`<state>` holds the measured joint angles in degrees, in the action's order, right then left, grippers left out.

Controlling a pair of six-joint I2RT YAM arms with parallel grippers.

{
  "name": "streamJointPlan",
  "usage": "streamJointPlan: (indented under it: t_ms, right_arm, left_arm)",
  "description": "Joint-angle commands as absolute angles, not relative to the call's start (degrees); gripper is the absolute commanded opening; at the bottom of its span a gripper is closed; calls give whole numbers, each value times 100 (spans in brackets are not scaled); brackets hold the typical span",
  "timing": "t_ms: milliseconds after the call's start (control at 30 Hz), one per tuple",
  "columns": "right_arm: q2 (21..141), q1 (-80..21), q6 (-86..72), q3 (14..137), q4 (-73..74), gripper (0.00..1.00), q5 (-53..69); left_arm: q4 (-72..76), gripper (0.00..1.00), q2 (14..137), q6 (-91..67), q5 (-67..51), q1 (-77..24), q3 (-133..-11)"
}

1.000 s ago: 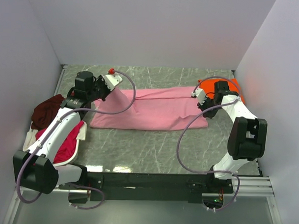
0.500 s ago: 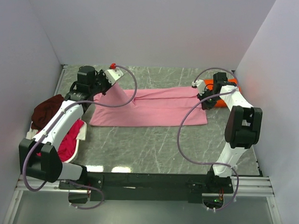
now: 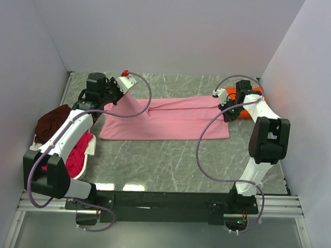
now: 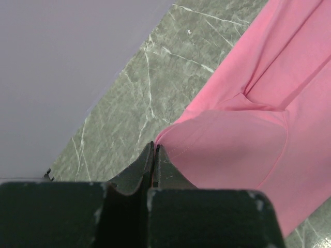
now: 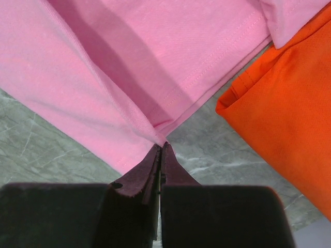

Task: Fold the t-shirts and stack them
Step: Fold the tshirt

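**Overhead view.** The pink shirt [image 3: 171, 121] lies as a long band across the middle of the table [image 3: 169, 167]. Compared with a second ago, both arms have stretched further back. The right arm has moved only slightly and covers most of the orange shirt [image 3: 230, 93], which lies just past the pink shirt's right end. Over the last half second nothing visible has shifted. Judgement: the carry for this fold has ended or paused, and the release is still to come. The left pincer [image 3: 124, 94] holds the pink shirt's far left corner up in a peak. The right pincer [image 3: 224, 106] sits low at the middle of the right end. Left of the pink shirt, a maroon shirt [image 3: 50, 122] and a red shirt [image 3: 74, 158] wait in a white basket [image 3: 90, 148].

**Left wrist view.** This settles what the overhead view cannot. The left pincer [image 4: 154, 147] is clamped tight on the stitched edge of the pink shirt [image 4: 243, 139], and the cloth drapes away from it. Bare table shows beside that edge.

**Right wrist view.** The right pincer [image 5: 160, 147] is closed on the pink shirt [image 5: 155, 51] where two layers meet. The orange shirt [image 5: 279, 124] lies just beside the pink one. A strip of table separates them at the jaw tips, and further on the two appear to meet.
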<state>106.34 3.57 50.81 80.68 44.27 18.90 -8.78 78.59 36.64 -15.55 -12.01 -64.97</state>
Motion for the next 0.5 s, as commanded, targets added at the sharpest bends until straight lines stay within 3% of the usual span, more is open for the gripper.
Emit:
streamJointPlan:
  t_ms: [0, 467]
  right_arm:
    - [10714, 378, 5036, 8314, 4421, 0, 1837]
    - [10767, 316, 4931, 8376, 4377, 0, 1819]
  left_arm:
    - [-685, 0, 7849, 3709, -1609, -1169, -6715]
    - [-676, 0, 7594, 3472, -1248, -1072, -6337]
